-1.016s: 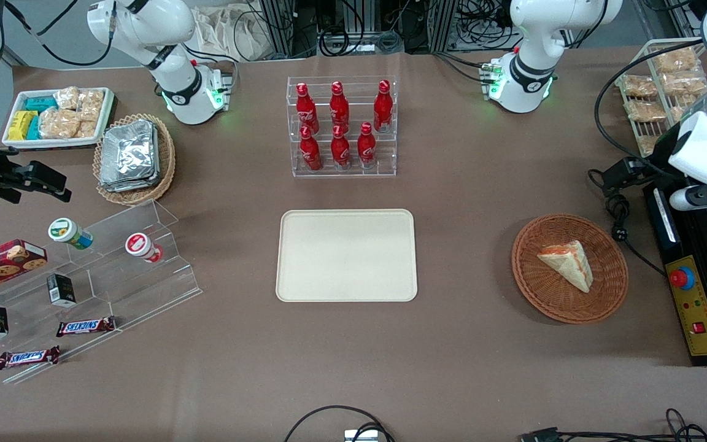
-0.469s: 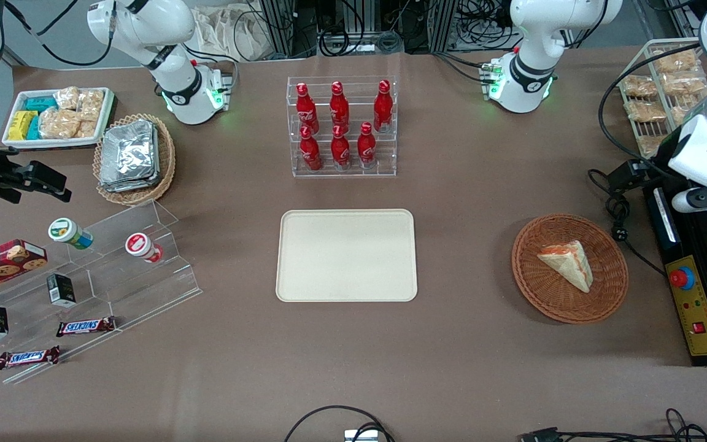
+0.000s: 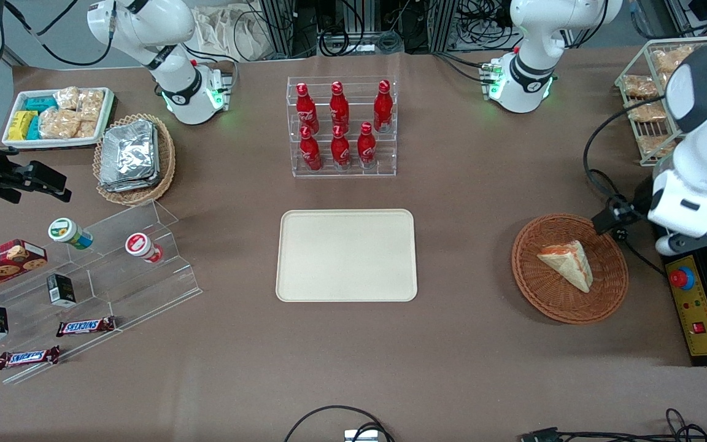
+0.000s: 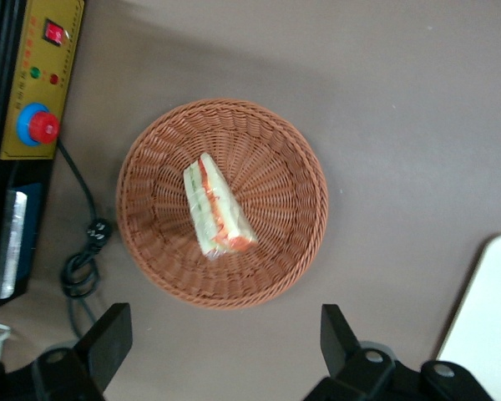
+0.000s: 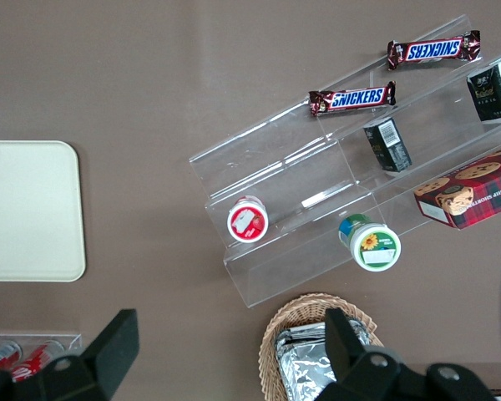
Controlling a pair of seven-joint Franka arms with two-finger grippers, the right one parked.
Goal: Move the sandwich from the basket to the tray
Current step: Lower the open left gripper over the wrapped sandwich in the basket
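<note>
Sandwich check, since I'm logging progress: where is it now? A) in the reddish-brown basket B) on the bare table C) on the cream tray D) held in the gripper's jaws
A: the sandwich lies in the basket; the gripper hovers open above the basket, and the tray holds nothing.

A clear rack (image 3: 342, 127) holds six red bottles (image 3: 339, 126) in two rows on the brown tabletop (image 3: 464, 196). Toward the parked arm's end: a tan basket (image 3: 169, 153) of foil packs (image 3: 128, 153), a white tray (image 3: 57, 116) of snacks, and clear steps (image 3: 92, 288) carrying two cups (image 3: 143, 247), small boxes, a cookie box (image 3: 1, 261) — plus two Snickers bars (image 3: 85, 326).
</note>
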